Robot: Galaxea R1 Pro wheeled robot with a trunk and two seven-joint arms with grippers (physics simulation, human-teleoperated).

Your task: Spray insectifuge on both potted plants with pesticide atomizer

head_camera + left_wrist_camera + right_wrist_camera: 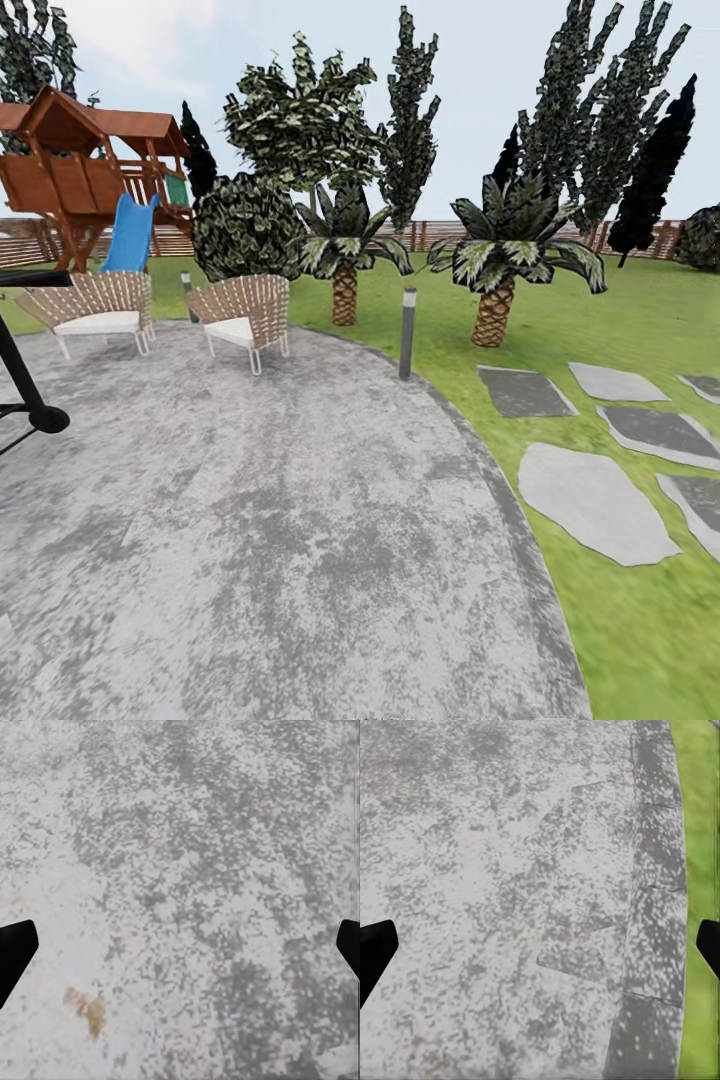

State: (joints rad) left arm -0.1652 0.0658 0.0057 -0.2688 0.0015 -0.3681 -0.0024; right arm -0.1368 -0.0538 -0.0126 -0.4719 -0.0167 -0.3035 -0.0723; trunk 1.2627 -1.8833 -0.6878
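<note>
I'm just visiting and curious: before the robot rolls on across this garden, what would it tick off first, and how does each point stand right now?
1. Left gripper open and empty above the stone patio: ok.
2. Right gripper open and empty, near the patio edge and lawn: ok.
3. Pesticide atomizer located: not ok, nothing here looks like it.
4. Potted plants located: not ok; the two palm trees do not count.
5. Obstacles noted: two wicker chairs and a bollard lamp ahead: ok.
</note>
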